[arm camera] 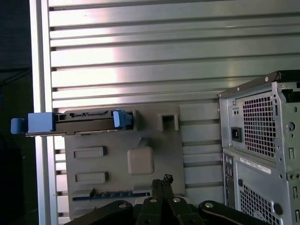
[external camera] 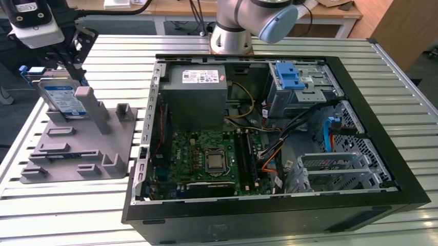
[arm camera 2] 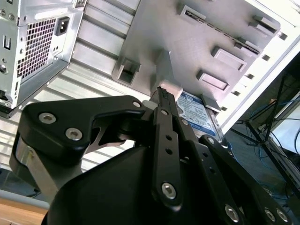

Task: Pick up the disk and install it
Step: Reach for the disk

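Disk (external camera: 63, 100) upright in grey holder (external camera: 68, 154), near but apart from empty pincer (arm camera: 162, 179) pressed together

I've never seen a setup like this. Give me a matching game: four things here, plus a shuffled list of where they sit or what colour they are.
1 disk
2 circuit board
3 power supply
4 latch

a green, flat inside the case
b blue, on the drive cage
c upright in the grey holder
d grey box with a white sticker

Pairs: 1-c, 2-a, 3-d, 4-b
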Available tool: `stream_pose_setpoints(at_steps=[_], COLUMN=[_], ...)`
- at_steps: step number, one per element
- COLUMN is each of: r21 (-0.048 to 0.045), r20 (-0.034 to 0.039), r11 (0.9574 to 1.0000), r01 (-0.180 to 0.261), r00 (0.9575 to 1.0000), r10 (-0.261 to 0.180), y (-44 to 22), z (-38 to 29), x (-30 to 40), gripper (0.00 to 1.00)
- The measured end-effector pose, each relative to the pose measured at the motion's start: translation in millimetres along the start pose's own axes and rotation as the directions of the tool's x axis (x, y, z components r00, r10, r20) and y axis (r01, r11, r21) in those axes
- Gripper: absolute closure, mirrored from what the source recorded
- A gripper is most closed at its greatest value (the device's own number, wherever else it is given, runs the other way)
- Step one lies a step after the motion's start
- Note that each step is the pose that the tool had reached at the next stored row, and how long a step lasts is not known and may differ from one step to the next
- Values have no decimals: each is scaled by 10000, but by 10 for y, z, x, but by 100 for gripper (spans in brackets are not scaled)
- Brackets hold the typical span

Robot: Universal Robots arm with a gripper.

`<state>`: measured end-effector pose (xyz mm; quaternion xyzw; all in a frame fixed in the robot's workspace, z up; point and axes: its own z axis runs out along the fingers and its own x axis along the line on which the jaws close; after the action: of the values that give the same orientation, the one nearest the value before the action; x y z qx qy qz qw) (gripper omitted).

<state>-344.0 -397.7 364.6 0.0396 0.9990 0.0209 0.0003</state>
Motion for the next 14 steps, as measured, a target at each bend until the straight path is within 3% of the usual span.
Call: stream_pose_setpoints(at_steps=[14], r21=[0], r20=[-1], r11=[10000], r01=[-1], r00=[10000], r10=[1], y=[1], z=[1], x=[51], gripper=[89])
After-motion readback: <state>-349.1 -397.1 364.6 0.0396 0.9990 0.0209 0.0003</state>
